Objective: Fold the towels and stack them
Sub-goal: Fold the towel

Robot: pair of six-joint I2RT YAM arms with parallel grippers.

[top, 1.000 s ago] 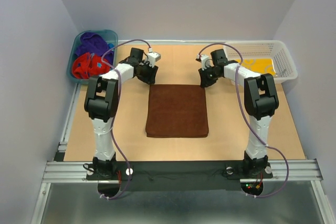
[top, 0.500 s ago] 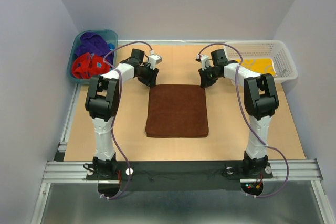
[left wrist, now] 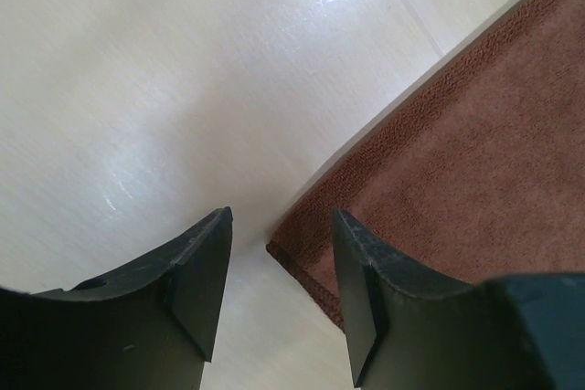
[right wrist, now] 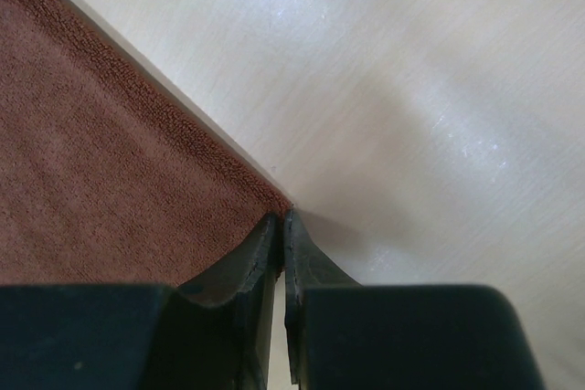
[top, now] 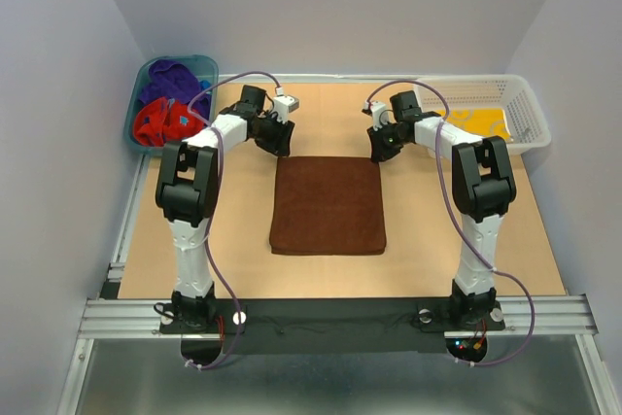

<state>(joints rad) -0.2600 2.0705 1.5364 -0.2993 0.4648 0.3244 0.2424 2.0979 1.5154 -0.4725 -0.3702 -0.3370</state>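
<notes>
A plain brown towel (top: 328,205) lies flat in the middle of the table. My left gripper (top: 280,143) is down at its far left corner. In the left wrist view the left gripper (left wrist: 281,216) is open, and the brown towel's (left wrist: 475,152) corner lies on the table between the fingers. My right gripper (top: 381,150) is at the far right corner. In the right wrist view the right gripper (right wrist: 282,215) is shut, with the corner of the brown towel (right wrist: 101,171) pinched at its tips.
A teal tub (top: 142,85) at the far left holds a purple towel (top: 173,80) and a red towel (top: 158,123). A white mesh basket (top: 530,109) at the far right holds a yellow towel (top: 476,121). Bare tabletop surrounds the brown towel.
The left gripper has shifted slightly toward the far side at the towel's corner. The right arm has stayed at its corner. The towel has not moved.
</notes>
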